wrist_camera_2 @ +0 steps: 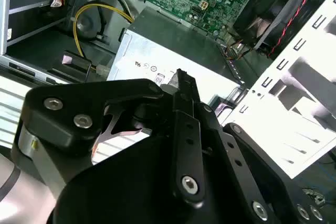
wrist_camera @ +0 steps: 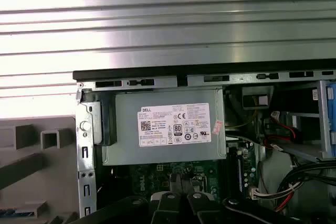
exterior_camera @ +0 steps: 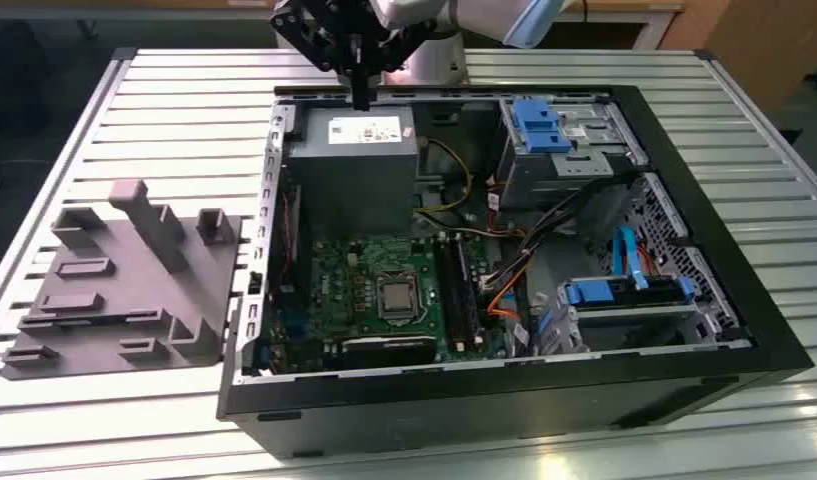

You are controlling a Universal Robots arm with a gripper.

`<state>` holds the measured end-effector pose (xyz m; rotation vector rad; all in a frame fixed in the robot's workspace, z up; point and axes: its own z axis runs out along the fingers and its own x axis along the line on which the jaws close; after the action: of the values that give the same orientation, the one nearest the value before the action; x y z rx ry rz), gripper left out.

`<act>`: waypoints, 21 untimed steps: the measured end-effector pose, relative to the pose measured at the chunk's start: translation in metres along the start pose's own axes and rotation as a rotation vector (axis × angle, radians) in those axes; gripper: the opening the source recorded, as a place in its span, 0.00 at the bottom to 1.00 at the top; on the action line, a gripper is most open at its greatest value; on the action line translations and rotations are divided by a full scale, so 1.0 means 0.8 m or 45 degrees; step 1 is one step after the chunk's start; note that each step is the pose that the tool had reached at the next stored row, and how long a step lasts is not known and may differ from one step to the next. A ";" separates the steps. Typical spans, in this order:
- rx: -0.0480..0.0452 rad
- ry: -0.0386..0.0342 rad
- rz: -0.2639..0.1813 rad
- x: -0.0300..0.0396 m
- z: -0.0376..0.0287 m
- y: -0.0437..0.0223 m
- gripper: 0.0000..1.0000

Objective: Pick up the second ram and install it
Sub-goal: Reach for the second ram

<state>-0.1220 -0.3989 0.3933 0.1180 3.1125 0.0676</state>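
My gripper (exterior_camera: 361, 97) hangs over the far edge of the open computer case (exterior_camera: 515, 390), just above the grey power supply (exterior_camera: 355, 160). Its dark fingers are pressed together in both wrist views, with nothing visible between them (wrist_camera_2: 181, 75) (wrist_camera: 178, 178). The memory slots (exterior_camera: 458, 290) run beside the green motherboard (exterior_camera: 368, 290), well toward the near side from the gripper. The second ram is not clearly in view. A thin bluish strip (wrist_camera: 11, 212) lies on the grey fixture (wrist_camera: 31, 150), and I cannot tell what it is.
The grey slotted fixture (exterior_camera: 128, 290) lies on the slatted metal table (exterior_camera: 181, 90), on the exterior view's left of the case. Blue drive-bay clips (exterior_camera: 542, 125) and loose cables (exterior_camera: 515, 270) fill the case's right side. The labelled power supply (wrist_camera: 163, 129) sits below the wrist.
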 end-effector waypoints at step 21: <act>0.000 0.0000 0.000 0.0063 -0.0002 -0.0005 0.11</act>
<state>-0.1270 -0.3989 0.3933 0.1180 3.1125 0.0677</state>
